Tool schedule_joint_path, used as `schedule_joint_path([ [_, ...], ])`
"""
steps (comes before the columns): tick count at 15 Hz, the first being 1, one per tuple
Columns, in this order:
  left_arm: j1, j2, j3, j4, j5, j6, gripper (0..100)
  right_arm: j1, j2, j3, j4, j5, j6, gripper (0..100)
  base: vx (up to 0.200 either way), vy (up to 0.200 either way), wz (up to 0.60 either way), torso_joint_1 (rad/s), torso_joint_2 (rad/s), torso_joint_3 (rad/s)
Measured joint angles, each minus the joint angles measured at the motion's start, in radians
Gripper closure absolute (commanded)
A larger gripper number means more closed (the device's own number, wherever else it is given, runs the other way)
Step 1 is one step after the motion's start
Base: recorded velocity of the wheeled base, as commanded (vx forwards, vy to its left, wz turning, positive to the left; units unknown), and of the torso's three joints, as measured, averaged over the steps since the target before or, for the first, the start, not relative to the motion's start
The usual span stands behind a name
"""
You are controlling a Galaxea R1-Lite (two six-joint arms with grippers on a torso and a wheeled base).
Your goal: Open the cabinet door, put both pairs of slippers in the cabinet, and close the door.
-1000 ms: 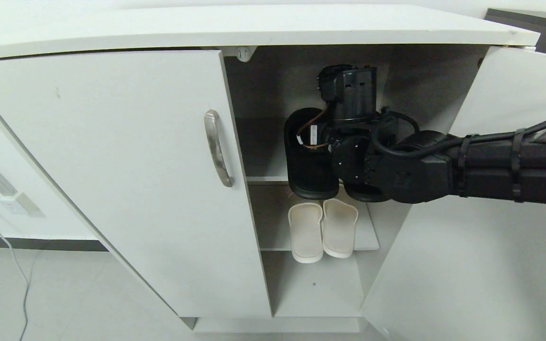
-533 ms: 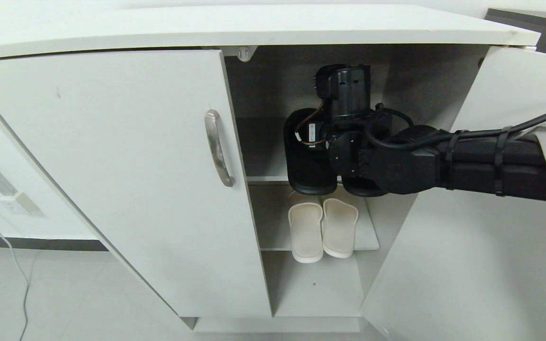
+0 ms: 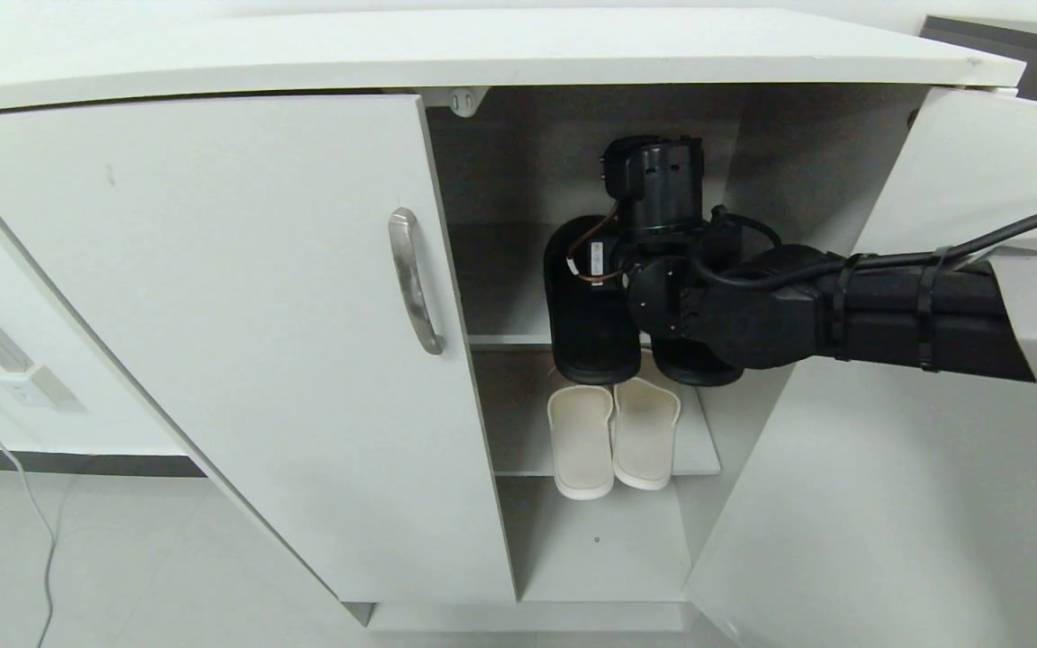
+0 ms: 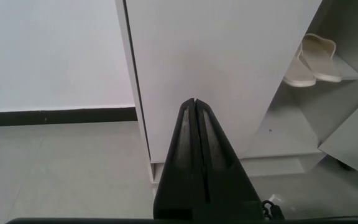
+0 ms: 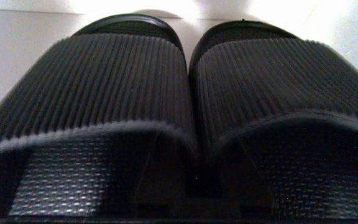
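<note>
Black slippers (image 3: pixel 590 315): the pair sits side by side at the front of the cabinet's upper shelf (image 3: pixel 500 306), heels hanging over its edge. The right gripper (image 5: pixel 196 188) is loosening on them where their inner edges meet. Over the last second the right arm has pushed further into the cabinet (image 3: pixel 482 45), and its wrist has dropped a little, bringing the pair down with it. You can read this as the set-down beginning; full release and door closing remain.

White slippers (image 3: pixel 613 436): already placed on the middle shelf (image 3: pixel 698 459), directly below, toes inward.

Right door (image 3: pixel 969 171): swung open. Left door (image 3: pixel 212 315): closed, with its metal handle (image 3: pixel 412 281) untouched.

Left gripper (image 4: pixel 194 107): fingers pressed together, empty, held low before the left door.

Surroundings: pale tiled floor (image 3: pixel 122 558), wall socket (image 3: pixel 28 385) with a trailing cable (image 3: pixel 32 513).
</note>
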Motion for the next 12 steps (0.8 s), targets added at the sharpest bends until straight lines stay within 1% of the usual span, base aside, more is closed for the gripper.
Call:
schedule_joint_path([
  [5,0.000,0.000,0.000,0.000,0.000,0.000,100,0.009,-0.008,0.033,-0.001,0.000,0.003,0,0.000,0.000,0.00,0.000,0.00,0.000],
  [12,0.000,0.000,0.000,0.000,0.000,0.000,100,0.062,-0.123,0.193,-0.011,-0.008,0.009,0,0.000,0.000,0.00,0.000,0.00,0.000],
])
